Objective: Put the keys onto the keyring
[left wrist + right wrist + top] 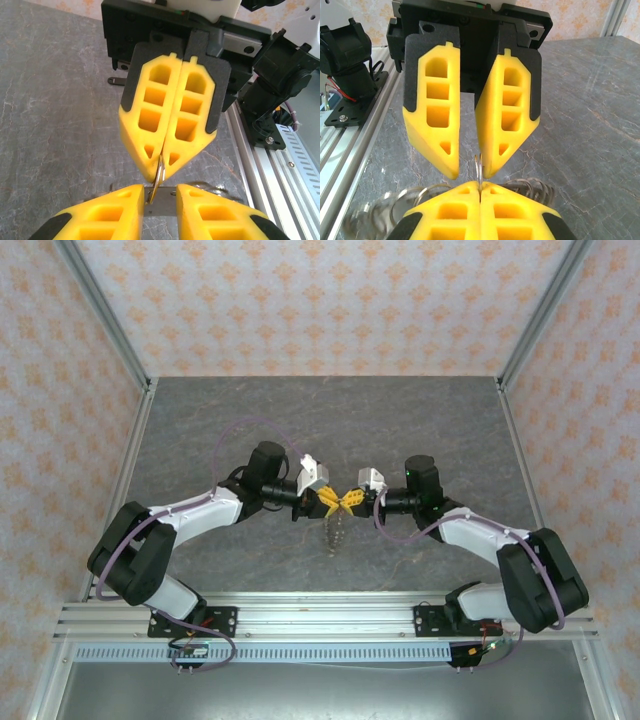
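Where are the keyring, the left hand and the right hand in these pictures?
keyring (478,169): right wrist view, its thin edge.
left hand (469,174): right wrist view, between its open fingertips.
right hand (159,171): left wrist view, between its shut fingertips.

Bright even light, faint soft shadows; wrist views sharp mid-frame, blurred twd bottom edge, esp. right wrist.
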Controlling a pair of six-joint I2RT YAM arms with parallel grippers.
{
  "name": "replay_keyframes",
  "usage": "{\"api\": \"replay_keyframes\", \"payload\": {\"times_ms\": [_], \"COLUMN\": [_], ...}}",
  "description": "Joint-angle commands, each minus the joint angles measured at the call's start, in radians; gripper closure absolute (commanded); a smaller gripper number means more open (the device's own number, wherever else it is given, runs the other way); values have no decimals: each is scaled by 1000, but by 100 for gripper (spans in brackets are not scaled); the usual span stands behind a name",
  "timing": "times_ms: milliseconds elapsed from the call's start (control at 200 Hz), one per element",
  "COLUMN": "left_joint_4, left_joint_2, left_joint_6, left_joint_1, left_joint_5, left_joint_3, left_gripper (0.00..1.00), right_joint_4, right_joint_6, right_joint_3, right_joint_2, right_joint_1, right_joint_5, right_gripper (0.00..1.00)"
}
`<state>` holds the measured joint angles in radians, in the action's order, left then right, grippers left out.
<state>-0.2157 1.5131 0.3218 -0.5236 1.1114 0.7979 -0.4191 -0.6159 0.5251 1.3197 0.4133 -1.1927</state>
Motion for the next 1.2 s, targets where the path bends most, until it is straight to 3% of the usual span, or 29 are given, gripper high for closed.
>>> {"api": "replay_keyframes", "payload": {"times_ms": [0, 951, 1196], "left_joint_4": [10, 64, 61], "left_joint_2": [-35, -7, 1], "left_joint_6": [20, 62, 57], "left_joint_1": [-6, -20, -22], "left_joint_5": [30, -57, -43], "left_joint_3": [30, 36, 45], "left_gripper": [77, 79, 86], "right_joint_4": [-79, -159, -177], "right_joint_6": [5, 79, 97], "right_joint_3": [6, -4, -4], "right_joint_2": [2, 6, 13], "right_joint_1": [-3, -3, -1], "right_joint_5": [-36, -78, -78], "right_gripper": [100, 100, 100]}}
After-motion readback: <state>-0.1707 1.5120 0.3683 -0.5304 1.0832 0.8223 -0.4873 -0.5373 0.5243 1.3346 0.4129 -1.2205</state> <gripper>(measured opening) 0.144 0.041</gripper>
